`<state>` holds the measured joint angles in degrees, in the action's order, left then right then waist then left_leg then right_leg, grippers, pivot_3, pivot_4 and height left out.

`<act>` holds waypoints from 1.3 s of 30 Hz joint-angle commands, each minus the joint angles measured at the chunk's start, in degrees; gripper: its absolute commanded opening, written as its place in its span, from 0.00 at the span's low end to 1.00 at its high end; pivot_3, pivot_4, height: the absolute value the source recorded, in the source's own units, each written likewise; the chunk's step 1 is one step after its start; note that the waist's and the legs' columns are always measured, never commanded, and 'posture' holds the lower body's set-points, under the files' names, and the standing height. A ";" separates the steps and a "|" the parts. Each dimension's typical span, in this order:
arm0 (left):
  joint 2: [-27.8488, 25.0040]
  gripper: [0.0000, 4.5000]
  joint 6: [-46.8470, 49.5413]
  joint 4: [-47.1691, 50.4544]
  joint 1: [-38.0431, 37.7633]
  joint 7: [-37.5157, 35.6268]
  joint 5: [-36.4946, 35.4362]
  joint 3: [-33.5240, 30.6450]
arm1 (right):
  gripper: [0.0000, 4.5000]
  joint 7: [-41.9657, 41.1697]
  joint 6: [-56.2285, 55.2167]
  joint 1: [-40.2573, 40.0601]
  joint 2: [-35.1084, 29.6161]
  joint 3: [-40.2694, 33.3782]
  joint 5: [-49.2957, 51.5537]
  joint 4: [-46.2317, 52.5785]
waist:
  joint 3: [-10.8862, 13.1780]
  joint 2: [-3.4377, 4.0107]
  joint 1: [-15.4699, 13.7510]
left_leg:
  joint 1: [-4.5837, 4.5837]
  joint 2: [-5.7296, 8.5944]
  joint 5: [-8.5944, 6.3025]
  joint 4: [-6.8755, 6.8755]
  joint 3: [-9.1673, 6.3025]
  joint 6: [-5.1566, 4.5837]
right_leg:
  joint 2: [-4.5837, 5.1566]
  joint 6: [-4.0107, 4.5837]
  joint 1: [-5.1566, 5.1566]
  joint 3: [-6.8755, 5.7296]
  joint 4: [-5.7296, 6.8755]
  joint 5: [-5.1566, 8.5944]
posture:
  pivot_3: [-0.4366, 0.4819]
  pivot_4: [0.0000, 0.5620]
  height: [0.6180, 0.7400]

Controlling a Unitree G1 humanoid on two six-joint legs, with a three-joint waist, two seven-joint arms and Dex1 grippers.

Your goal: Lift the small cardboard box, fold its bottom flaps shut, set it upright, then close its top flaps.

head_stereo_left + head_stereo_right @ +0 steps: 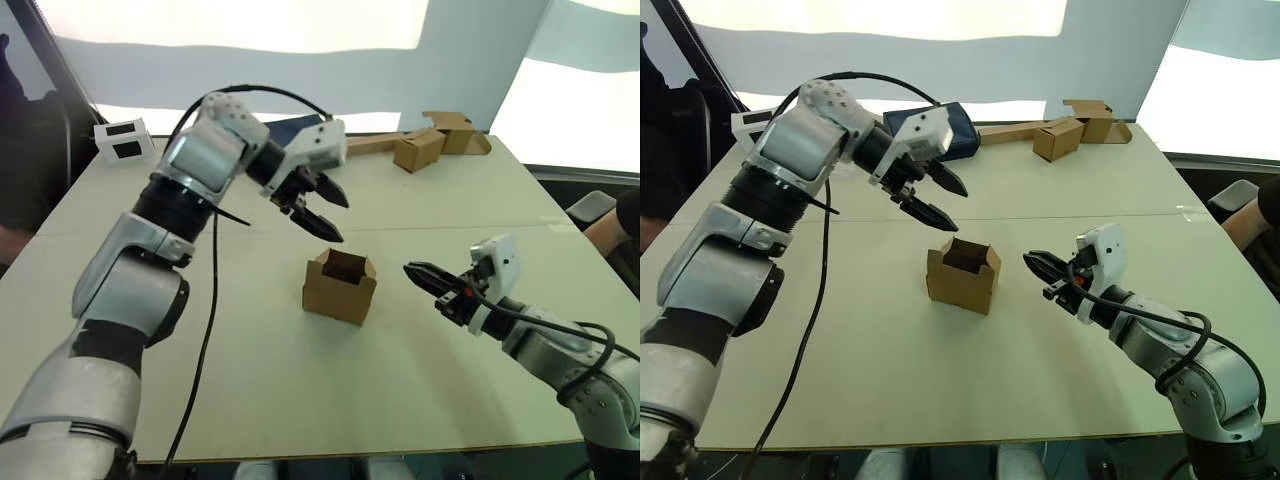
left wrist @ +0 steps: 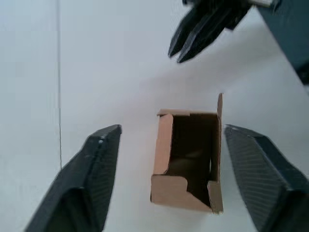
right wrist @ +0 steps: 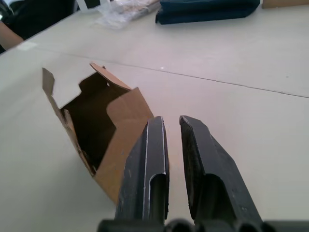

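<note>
Box position decides the next reach, and the head views set it out plainly: the small cardboard box [image 1: 340, 287] stands upright on the pale table [image 1: 300, 400], its open end up and the top flaps [image 1: 343, 266] raised around the mouth, with both arms clear of it. The left gripper [image 1: 322, 208] hangs above and just behind the box, fingers spread wide and angled down toward the opening. The right gripper [image 1: 432, 280] sits low, level with the box and on its right side, near but apart, pointing at its right wall with the fingers nearly together and nothing between them. The bottom flaps are under the box and cannot be seen. In the right eye view the same layout holds, with the smaller joined boxes [image 1: 1076, 128] and a dark blue pouch [image 1: 958, 135] well apart at the far edge. The left wrist view looks straight down into the box mouth, which lies between that gripper's two wide fingers [image 2: 91, 183], its long side running along the line of sight; the box looks to fit across the gap. The right wrist view shows the box just ahead and off to one side of its narrow pair of fingers [image 3: 147, 169], a flap edge nearest. By my reading the left arm is better placed for the lift.
</note>
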<state>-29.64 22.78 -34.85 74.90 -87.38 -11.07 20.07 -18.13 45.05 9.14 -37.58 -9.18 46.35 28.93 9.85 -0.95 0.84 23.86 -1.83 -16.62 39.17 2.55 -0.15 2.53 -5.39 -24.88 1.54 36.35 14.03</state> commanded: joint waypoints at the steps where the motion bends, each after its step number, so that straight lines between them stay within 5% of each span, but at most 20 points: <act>1: -0.88 0.39 -5.51 -2.91 -5.30 3.54 -1.38 -6.40 | 0.11 -0.05 0.10 2.78 -1.35 4.17 -6.50 -2.90 | 0.00 0.00 -0.08 | -0.03 0.00 0.00 0.00 0.01 0.00 | 0.00 0.00 -0.01 0.00 0.04 0.00 | 0.48 0.27 1.00; 6: 1.19 0.01 -11.72 -3.06 -16.08 11.63 -0.86 -10.44 | 0.11 -0.72 0.50 5.01 -0.03 8.87 -12.03 -6.89 | 0.00 -0.01 -0.32 | 0.01 0.02 0.01 0.02 0.11 0.01 | 0.05 -0.01 -0.03 -0.06 0.16 -0.01 | 0.48 0.27 1.00; 19: 4.73 0.01 -3.85 13.65 -32.95 26.06 5.90 -6.78 | 0.11 -5.31 2.68 6.53 2.71 14.67 -17.34 -8.28 | -0.01 -0.02 -0.24 | -0.14 0.05 0.03 0.10 0.13 0.05 | 0.09 -0.11 0.03 -0.04 0.40 -0.09 | 0.48 0.27 1.00; 39: -3.32 0.01 9.19 29.98 -39.45 16.81 0.70 -5.56 | 0.11 -11.45 5.44 9.32 6.99 16.15 -18.63 -12.38 | -0.01 -0.02 -0.06 | -0.52 0.04 0.11 0.10 0.11 0.18 | 0.05 -0.06 0.18 0.05 0.73 -0.07 | 0.48 0.27 1.00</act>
<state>-32.34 31.99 -7.11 35.74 -69.76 -9.20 14.91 -28.84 50.93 17.28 -31.26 6.53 27.76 15.87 9.85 -0.97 0.78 23.34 -1.80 -16.51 39.27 2.65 0.03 2.58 -5.45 -24.70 1.60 37.09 13.97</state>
